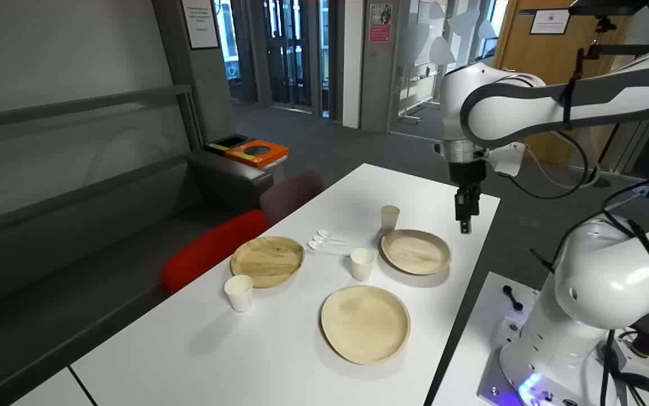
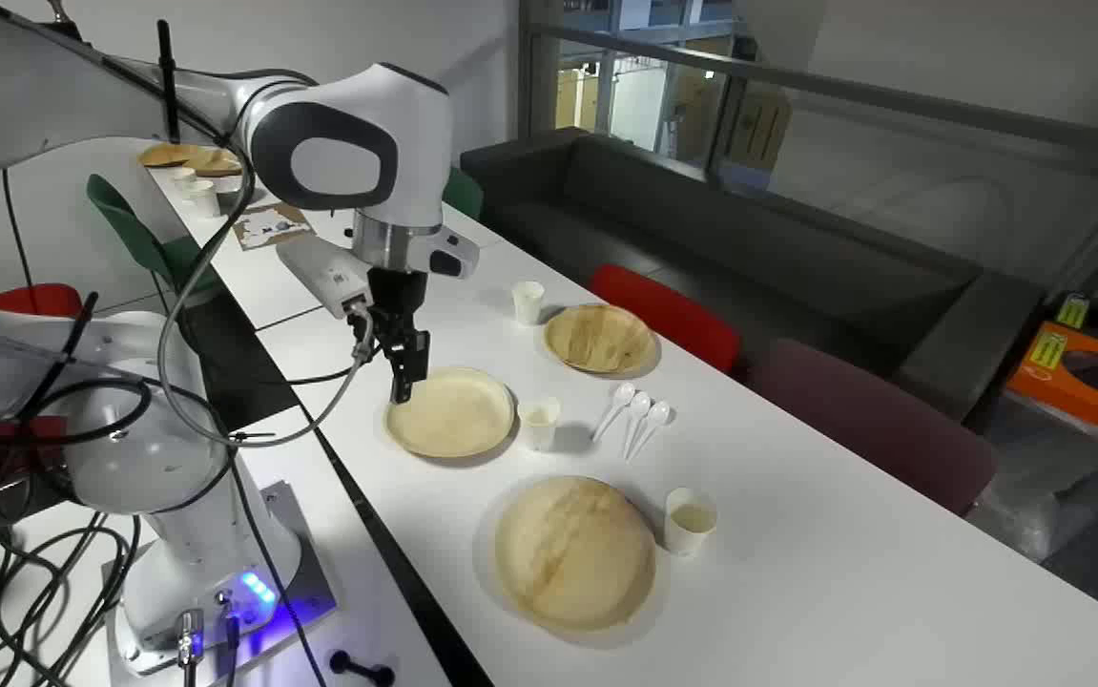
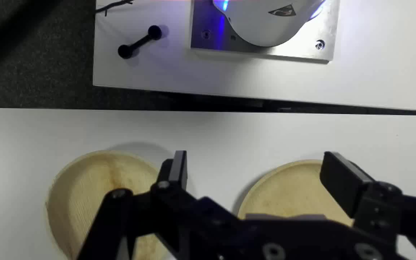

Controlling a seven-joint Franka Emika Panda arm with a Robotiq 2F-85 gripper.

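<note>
My gripper (image 3: 254, 155) hangs in the air over the white table, its two fingers wide apart with nothing between them. Below it in the wrist view lie two round wooden plates, a darker-grained plate (image 3: 103, 177) at left and a pale plate (image 3: 294, 191) partly hidden by the right finger and gripper body. In an exterior view the gripper (image 1: 464, 225) points down beside the grained plate (image 1: 416, 252). A third plate (image 1: 268, 261) lies across the table. Three white cups stand by the plates: a far cup (image 1: 390, 217), a middle cup (image 1: 362, 265) and a left cup (image 1: 239, 293).
White spoons (image 2: 634, 418) lie together mid-table. A red chair (image 2: 668, 320) and a dark chair (image 2: 878, 425) stand along the far side, before a grey sofa (image 2: 777, 248). A gap separates the table from the arm's base stand (image 3: 265, 77), where a black bone-shaped piece (image 3: 139, 42) lies.
</note>
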